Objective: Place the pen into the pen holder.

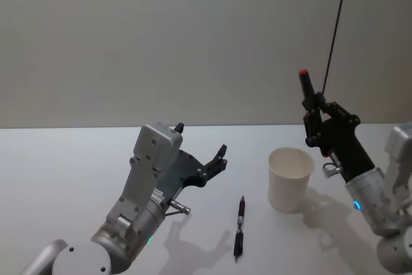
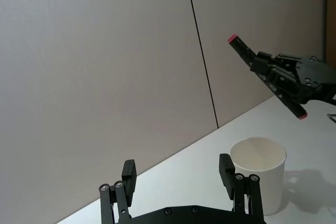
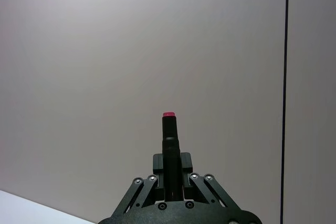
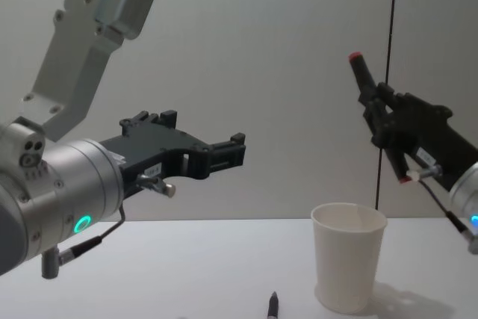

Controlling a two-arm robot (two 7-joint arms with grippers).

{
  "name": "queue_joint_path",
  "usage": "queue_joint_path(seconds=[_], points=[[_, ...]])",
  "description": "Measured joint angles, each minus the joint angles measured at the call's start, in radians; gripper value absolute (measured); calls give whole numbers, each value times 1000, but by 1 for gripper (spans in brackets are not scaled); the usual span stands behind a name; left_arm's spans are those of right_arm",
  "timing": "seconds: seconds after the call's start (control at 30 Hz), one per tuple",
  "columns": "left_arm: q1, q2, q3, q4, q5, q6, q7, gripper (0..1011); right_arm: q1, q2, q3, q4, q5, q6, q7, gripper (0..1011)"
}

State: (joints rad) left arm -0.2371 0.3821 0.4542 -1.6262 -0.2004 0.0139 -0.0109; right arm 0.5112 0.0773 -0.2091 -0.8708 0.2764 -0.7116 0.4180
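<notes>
A white paper cup, the pen holder, stands upright on the table, right of centre. My right gripper is shut on a black pen with red ends. It holds the pen tilted in the air, above the cup and slightly to its right. A second black pen lies flat on the table, left of the cup. My left gripper hovers open, left of the cup, holding nothing.
The white table runs back to a plain grey wall with a thin dark vertical seam. Bare tabletop lies left of the lying pen and in front of the cup.
</notes>
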Motion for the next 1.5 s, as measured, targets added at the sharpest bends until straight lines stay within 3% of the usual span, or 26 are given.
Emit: queue_joint_path(seconds=[0.43, 0.93, 1.13, 1.23, 1.5], points=[[0, 0, 0, 0, 0, 0, 0, 1004, 145, -55, -23, 276, -19, -101, 15, 173], [0, 0, 0, 0, 0, 0, 0, 1004, 280, -103, -32, 544, -21, -196, 39, 178], [0, 0, 0, 0, 0, 0, 0, 1004, 315, -115, -29, 616, -19, -221, 50, 305], [0, 0, 0, 0, 0, 0, 0, 1004, 334, -121, -25, 657, -17, -235, 58, 440], [0, 0, 0, 0, 0, 0, 0, 1004, 362, -130, -13, 712, -10, -256, 74, 671]])
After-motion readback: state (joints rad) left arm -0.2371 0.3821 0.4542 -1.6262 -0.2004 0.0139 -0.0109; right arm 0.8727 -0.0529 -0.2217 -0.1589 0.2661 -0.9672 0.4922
